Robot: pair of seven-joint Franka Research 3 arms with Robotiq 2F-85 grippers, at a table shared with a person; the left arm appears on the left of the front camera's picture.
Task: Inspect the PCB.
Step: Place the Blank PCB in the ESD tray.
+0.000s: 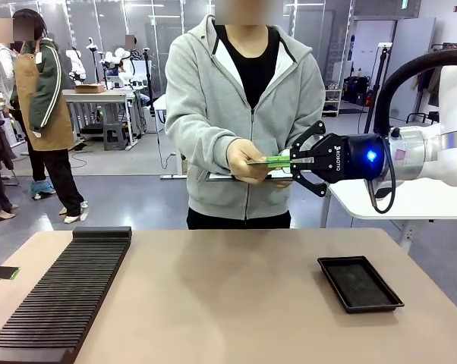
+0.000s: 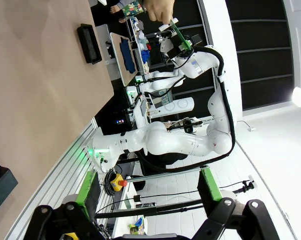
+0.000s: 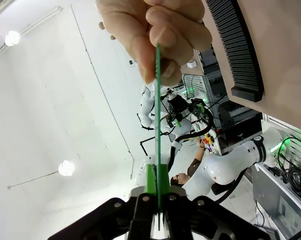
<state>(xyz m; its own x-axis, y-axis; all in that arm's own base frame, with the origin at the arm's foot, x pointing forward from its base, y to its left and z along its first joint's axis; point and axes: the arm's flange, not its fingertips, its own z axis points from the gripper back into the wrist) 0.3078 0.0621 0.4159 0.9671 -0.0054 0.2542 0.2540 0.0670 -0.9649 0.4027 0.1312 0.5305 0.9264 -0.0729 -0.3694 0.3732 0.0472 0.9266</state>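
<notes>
Nearest, on the tan surface [image 1: 228, 311], a long black slotted rack [image 1: 61, 296] lies at the left, its near corner cut off by the frame. A shallow black tray [image 1: 359, 283] lies at the right, well apart from it. The left gripper [image 2: 148, 192] hangs at the surface's left edge. The front view crops it to a dark stub with a green tip, while its own wrist view shows it spread wide with nothing between the pads.

Farther off, above the surface's far edge, the right gripper [image 1: 293, 160] is clamped on one end of the PCB [image 1: 272, 161], held roughly level in the air. The person's hand [image 1: 246, 161] pinches the other end. The PCB shows only edge-on, as a thin green strip, so neither face nor its pattern can be made out. Just beneath it is what looks like a clipboard [image 1: 228, 177], mostly hidden behind hand and gripper. The person, in a grey hooded jacket [image 1: 206, 98], stands behind.
</notes>
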